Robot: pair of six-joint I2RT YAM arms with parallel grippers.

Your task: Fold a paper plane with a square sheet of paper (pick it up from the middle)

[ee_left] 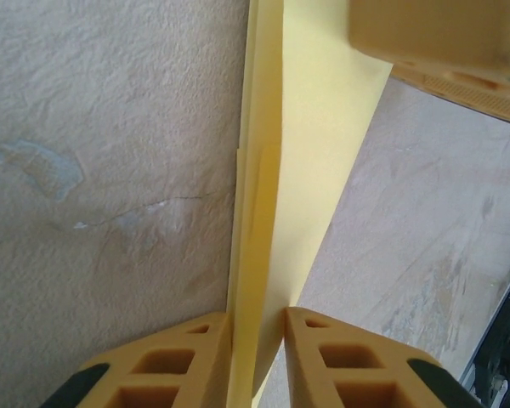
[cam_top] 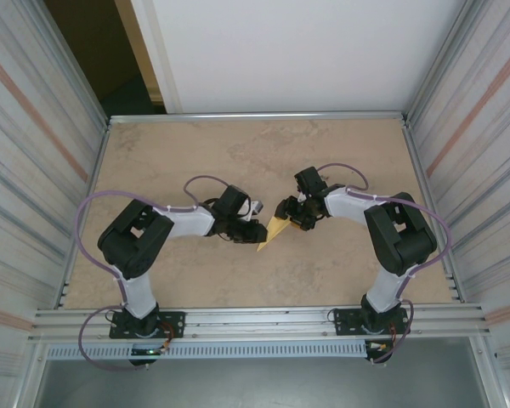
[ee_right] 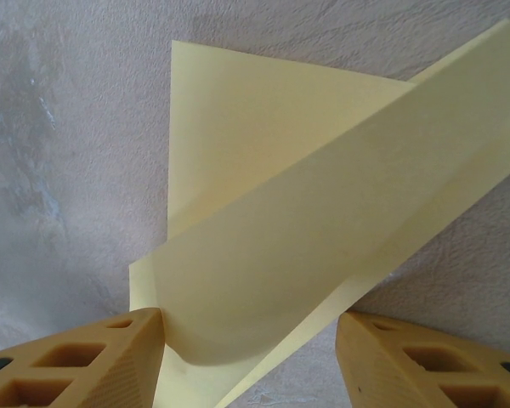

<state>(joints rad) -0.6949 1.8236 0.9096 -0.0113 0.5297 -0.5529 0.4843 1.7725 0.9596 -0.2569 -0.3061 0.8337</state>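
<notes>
The square sheet of paper is folded into a narrow, pointed paper plane held just above the table centre, its tip toward the near side. My left gripper comes in from the left. In the left wrist view the folded yellow layers stand on edge between the fingers of the left gripper, which is shut on them. My right gripper is at the wide far end. In the right wrist view the right gripper is open, and a curled flap of the paper touches one of its fingertips.
The beige table is fenced by metal rails and ribbed side walls. One finger of the right gripper shows at the top of the left wrist view, close above the paper. Both arm bases sit at the near edge.
</notes>
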